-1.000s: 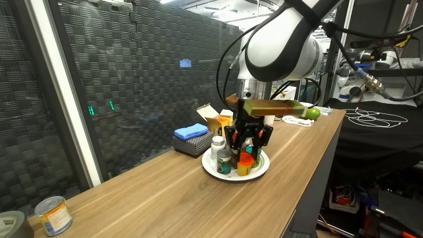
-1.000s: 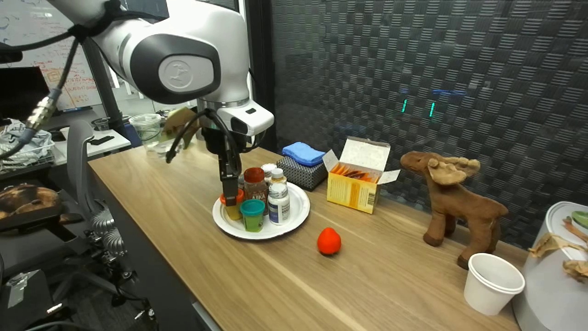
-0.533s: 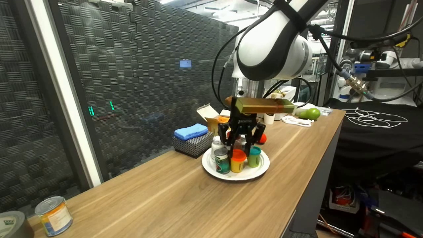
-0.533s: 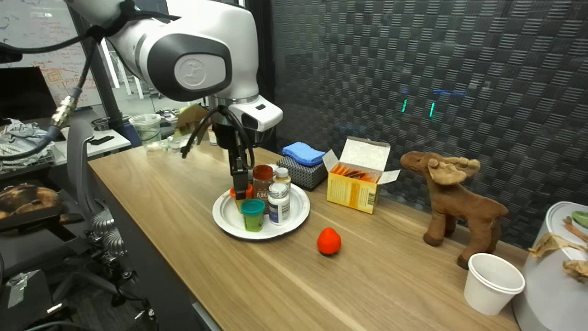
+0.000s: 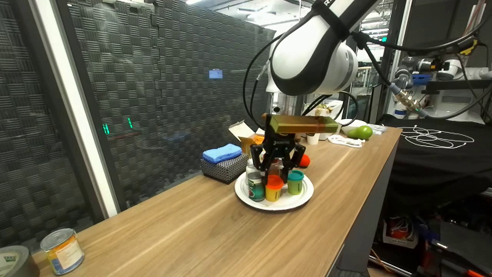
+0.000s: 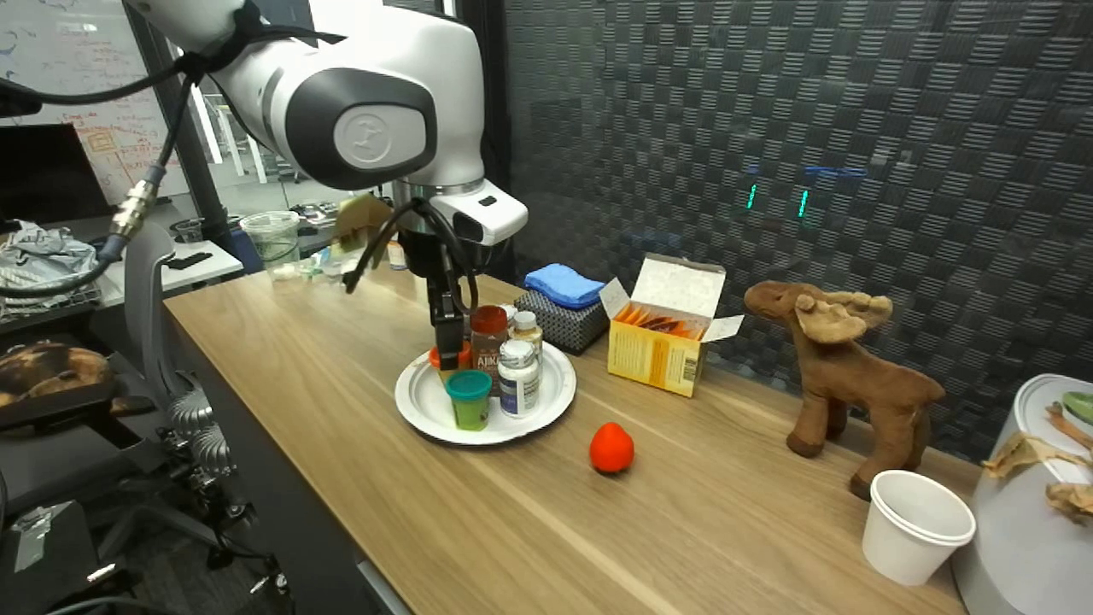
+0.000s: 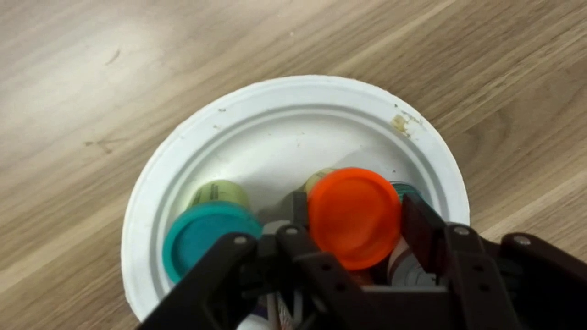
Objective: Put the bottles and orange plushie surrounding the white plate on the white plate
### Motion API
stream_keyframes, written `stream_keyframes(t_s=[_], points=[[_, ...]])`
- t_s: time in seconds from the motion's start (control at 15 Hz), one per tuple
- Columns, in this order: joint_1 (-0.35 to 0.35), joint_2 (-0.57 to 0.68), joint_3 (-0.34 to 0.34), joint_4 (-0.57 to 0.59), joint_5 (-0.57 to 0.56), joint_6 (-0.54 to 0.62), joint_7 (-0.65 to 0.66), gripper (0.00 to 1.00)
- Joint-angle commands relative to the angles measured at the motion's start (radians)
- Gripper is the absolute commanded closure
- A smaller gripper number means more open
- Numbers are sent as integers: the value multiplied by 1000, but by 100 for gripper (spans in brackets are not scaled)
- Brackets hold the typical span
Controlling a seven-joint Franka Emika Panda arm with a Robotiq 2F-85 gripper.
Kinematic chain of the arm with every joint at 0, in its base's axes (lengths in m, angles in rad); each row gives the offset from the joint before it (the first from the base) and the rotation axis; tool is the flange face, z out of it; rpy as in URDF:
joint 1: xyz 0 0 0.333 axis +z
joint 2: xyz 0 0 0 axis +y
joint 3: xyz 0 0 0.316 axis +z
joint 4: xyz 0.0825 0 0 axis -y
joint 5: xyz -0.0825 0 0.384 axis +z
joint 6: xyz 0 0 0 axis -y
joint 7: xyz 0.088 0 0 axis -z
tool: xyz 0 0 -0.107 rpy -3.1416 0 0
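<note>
My gripper (image 7: 352,215) is closed around a jar with an orange cap (image 7: 355,217) and a yellow body. That jar is upright over the white plate (image 7: 293,137), low enough that I cannot tell whether it touches it. Beside it on the plate stand a teal-capped jar (image 6: 470,401), a red-capped bottle (image 6: 488,346), white bottles (image 6: 519,384) and the green-labelled tin with silver lid (image 5: 256,187). In both exterior views the orange plushie (image 6: 612,448) lies on the table, off the plate.
A yellow box (image 6: 656,354) and a patterned box under a blue cloth (image 5: 223,153) stand by the wall. Farther along are a brown plush animal (image 6: 862,376) and white cups (image 6: 914,530). A tin can (image 5: 62,252) and tape roll (image 5: 15,261) sit at the opposite end.
The gripper has carried the orange-capped jar a little way across the plate, away from the teal-capped jar and up against the other bottles. The red-capped bottle and green-labelled tin have shifted slightly.
</note>
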Motion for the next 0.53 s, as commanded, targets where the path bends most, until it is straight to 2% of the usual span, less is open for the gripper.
stream_keyframes(t_s=[0.0,0.07,0.27,0.47], points=[[2,-23,12,6,35,-49,-20,40],[5,-35,9,4,20,-68,-13,19],[9,-98,-4,-10,-25,-117,10,0],[-9,-156,-25,-31,-33,-107,41,0]])
